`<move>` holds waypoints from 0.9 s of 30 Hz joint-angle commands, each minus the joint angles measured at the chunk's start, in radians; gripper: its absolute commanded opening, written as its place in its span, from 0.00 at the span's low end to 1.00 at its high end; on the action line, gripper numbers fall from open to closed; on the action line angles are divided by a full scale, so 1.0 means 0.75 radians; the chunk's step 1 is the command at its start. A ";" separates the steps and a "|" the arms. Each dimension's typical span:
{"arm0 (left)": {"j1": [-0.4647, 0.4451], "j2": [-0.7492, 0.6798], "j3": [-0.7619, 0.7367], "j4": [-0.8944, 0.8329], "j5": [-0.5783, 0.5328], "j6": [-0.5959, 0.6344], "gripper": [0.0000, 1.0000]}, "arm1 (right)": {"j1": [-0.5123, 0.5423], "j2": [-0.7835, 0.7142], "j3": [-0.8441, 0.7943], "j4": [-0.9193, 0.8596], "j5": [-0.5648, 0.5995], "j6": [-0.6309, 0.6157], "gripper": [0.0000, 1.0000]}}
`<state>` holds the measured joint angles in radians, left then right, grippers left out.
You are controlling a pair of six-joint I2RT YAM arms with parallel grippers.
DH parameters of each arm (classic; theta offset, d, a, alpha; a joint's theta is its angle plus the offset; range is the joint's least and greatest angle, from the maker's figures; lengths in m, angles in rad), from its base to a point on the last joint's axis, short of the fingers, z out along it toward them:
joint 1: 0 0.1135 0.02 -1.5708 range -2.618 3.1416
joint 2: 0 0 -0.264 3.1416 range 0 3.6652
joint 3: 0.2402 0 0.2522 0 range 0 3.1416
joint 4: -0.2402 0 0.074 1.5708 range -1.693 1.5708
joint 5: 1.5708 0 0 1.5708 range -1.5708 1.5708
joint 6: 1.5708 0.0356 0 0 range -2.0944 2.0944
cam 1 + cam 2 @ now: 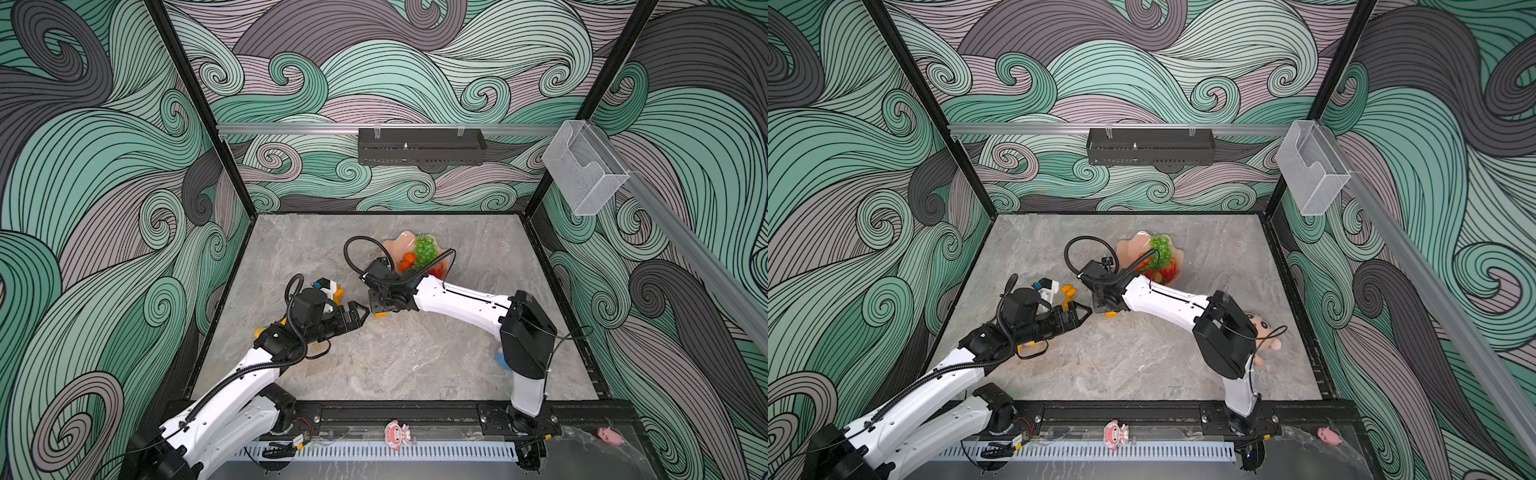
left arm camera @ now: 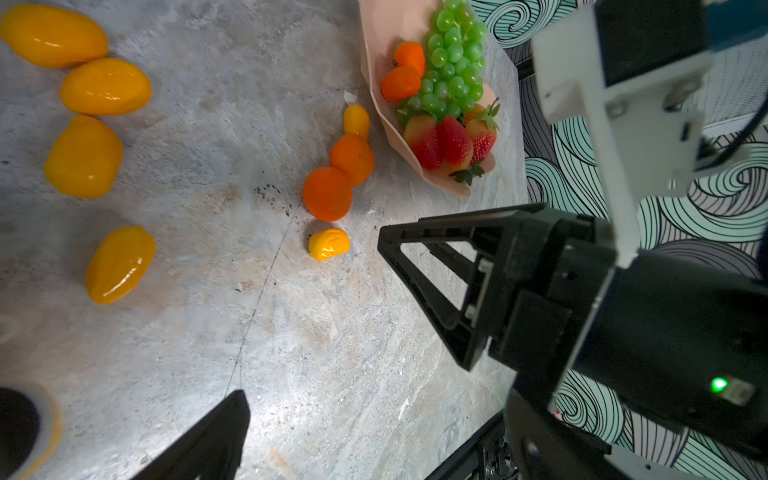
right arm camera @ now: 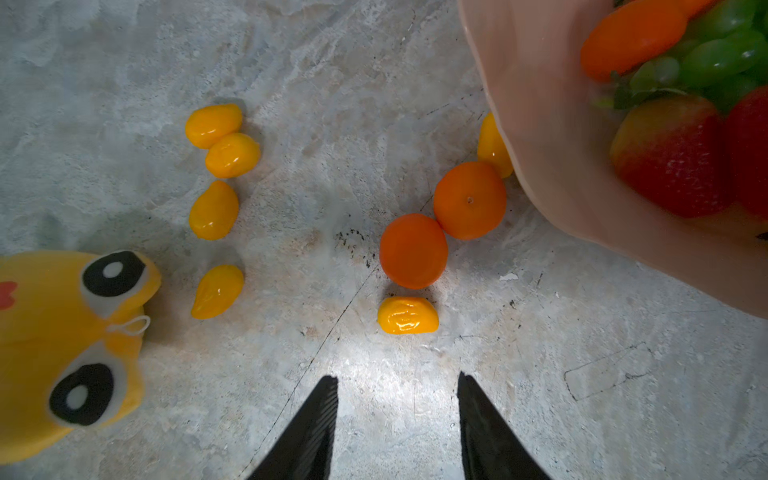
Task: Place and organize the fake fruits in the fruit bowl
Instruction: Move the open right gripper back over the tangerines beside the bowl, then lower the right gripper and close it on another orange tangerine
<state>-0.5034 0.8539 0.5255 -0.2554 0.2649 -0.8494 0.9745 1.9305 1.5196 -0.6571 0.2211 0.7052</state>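
The right gripper (image 3: 397, 415) hovers low over the table (image 3: 602, 374). Its two black fingers (image 3: 311, 436) are spread and nothing sits between them. Just ahead of the tips lies one kumquat (image 3: 407, 316), dented and glossy, on the bare stone-look surface. Beyond it, two loose tangerines (image 3: 413, 251) touch each other, and the farther one sits just beside the outer wall of the fruit bowl (image 3: 540, 104). A second kumquat (image 3: 490, 145) lies next to that tangerine, partly hidden under the bowl's wavy rim.

Inside the bowl are the grape bunch (image 3: 723, 54), more tangerines (image 3: 631, 37) beside it, and the strawberries (image 3: 669, 158) at the nearer end. Well apart from this cluster, four more kumquats (image 3: 214, 210) lie in a loose row, two of them touching. The yellow plush toy (image 3: 62, 353) lies next to that row with its eyes showing.

In both top views the left gripper (image 1: 360, 314) hangs just beside the right one, its tips pointing toward it. The left wrist view shows both of its fingers (image 2: 216, 436), set wide apart with bare table between them. Its jaws therefore read as spread and hold nothing.

In both top views the bowl stands toward the far middle of the table, partly behind the right arm. A plush doll (image 1: 1262, 328) lies by that arm's elbow.
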 commanded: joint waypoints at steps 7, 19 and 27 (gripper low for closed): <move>0.151 0.060 -0.030 0.095 0.134 -0.014 0.98 | -0.042 0.116 0.088 -0.022 0.003 0.029 0.48; 0.292 0.157 -0.016 0.142 0.240 0.022 0.99 | -0.103 0.259 0.193 -0.037 -0.085 0.015 0.49; 0.305 0.199 0.004 0.114 0.265 0.057 0.99 | -0.121 0.324 0.234 -0.047 -0.111 0.013 0.56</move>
<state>-0.2825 0.9955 0.5034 -0.1646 0.4400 -0.8303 0.8913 2.1548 1.6619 -0.6704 0.1493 0.7147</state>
